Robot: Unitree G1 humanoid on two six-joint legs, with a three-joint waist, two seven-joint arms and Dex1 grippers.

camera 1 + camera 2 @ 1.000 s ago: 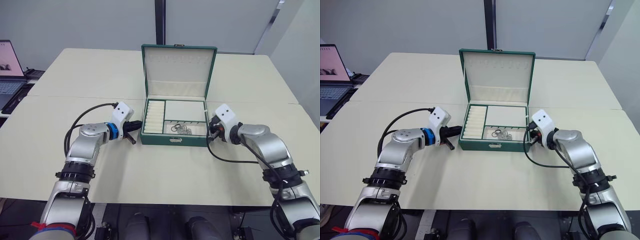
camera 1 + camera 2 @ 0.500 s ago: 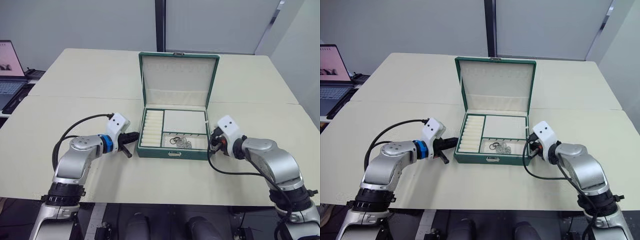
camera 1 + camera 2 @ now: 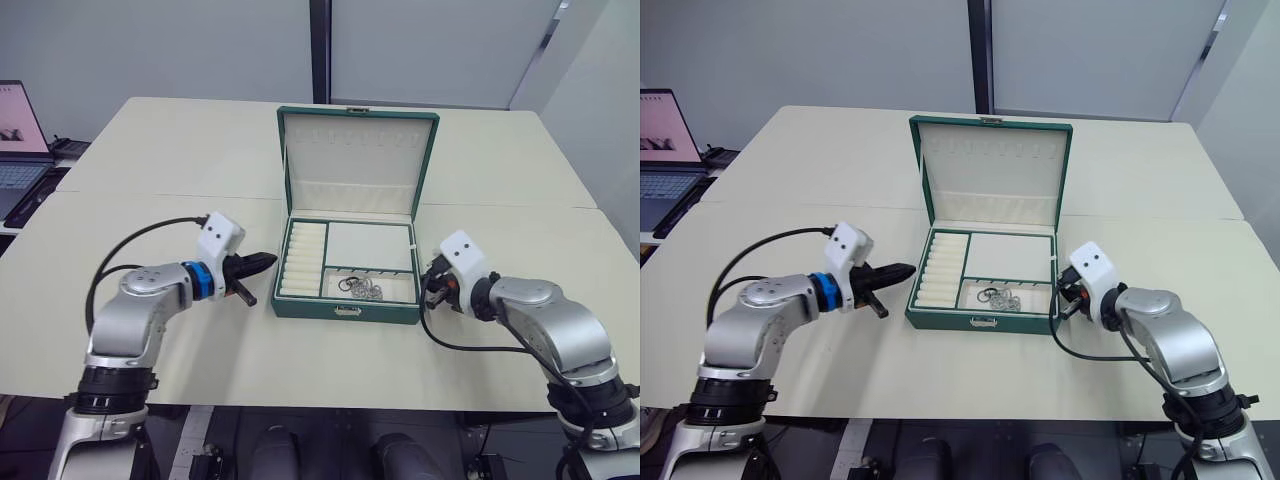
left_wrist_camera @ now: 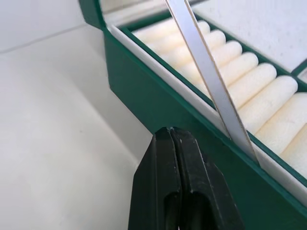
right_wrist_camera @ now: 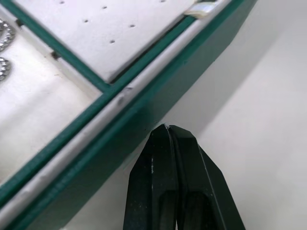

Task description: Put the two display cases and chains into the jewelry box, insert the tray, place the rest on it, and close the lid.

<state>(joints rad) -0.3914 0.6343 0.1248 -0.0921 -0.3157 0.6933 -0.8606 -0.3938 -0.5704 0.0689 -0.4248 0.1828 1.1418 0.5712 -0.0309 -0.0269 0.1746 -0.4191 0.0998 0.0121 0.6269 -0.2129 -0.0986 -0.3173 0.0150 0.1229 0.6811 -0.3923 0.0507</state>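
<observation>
Jewelry box [image 3: 347,310] sits mid-table, front wall toward the robot, the lid [image 3: 357,160] standing open and upright behind it. The tray [image 3: 350,259] is seated in the box: ring-roll rows on its left side, a flat cream panel at back right, a shallow compartment at front right. The linked silver rings [image 3: 362,289] lie in that front compartment. Display cases and chains cannot be seen, presumably under the tray. Judged stage: only closing the lid remains. Left gripper [image 3: 262,264] fingers pressed together, holding nothing, tip just beside the box's left wall; in the left wrist view the left gripper [image 4: 171,136] sits close against that green wall, contact cannot be told. Right gripper [image 3: 1072,297] likewise clenched and empty, just beside the right wall; in the right wrist view its tip is close to the wall's lower edge. Risks from here: both tips are low at the side walls while the lid's top edge is high and well behind them, so a push at this height would slide the whole box across the table [image 3: 300,360] rather than swing the lid. One-sided pressure would twist the box. A lid dropped fast could jolt the rings out of their shallow compartment, or fail to meet the clasp [image 3: 346,310]
</observation>
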